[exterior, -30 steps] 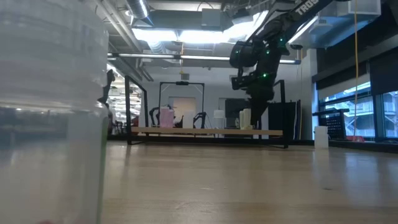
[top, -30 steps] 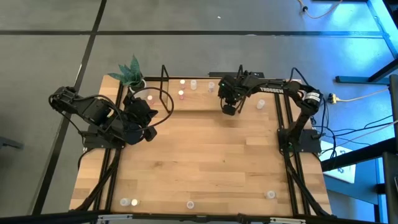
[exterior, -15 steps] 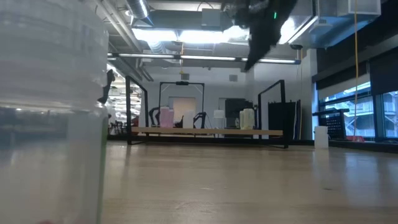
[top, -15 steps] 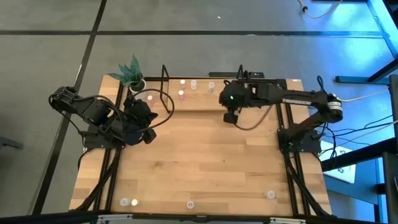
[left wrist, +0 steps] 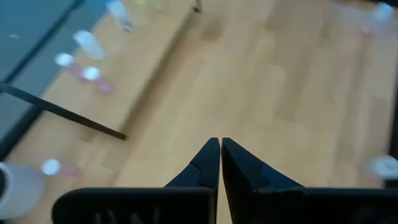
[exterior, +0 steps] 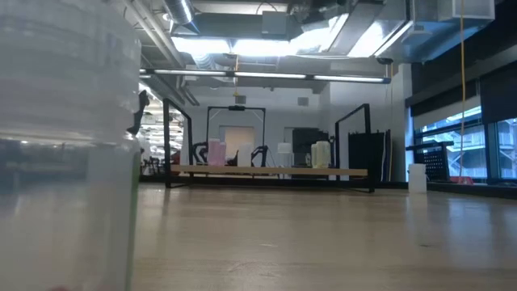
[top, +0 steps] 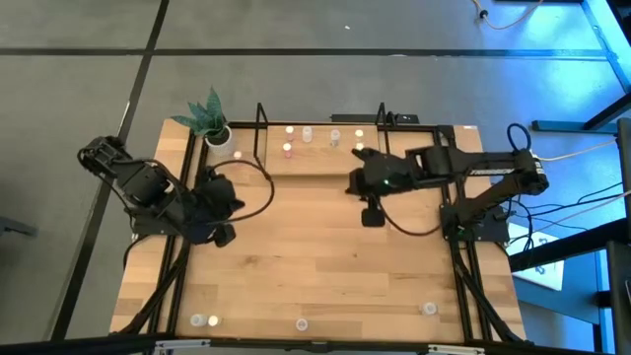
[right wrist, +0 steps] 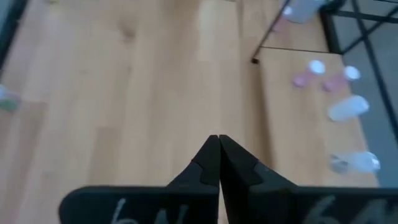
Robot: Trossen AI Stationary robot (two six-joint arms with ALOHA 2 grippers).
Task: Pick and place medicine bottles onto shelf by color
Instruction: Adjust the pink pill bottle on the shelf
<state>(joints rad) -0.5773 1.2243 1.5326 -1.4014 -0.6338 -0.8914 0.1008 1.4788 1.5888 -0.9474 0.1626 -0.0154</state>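
The shelf (top: 315, 163) stands at the table's far edge. Several medicine bottles stand on its board: pink, white and yellowish (top: 359, 131). More bottles (top: 302, 323) stand along the near edge, and one (exterior: 65, 145) fills the low view's left. My right gripper (top: 372, 218) is shut and empty, high over the table just in front of the shelf. My left gripper (top: 221, 237) is shut and empty over the table's left part. Both wrist views show shut fingertips (left wrist: 219, 142) (right wrist: 217, 138) above bare wood.
A white pot with a green plant (top: 217, 131) stands at the far left corner, with one white-topped pink bottle (top: 237, 154) beside it. Black posts (top: 259, 123) rise from the shelf's corners. The table's middle (top: 315, 266) is bare wood.
My right gripper has risen from just above the shelf's front edge, gone toward the near edge and left the low view at its top, staying shut. My left gripper has swung a little toward the near edge, shut throughout.
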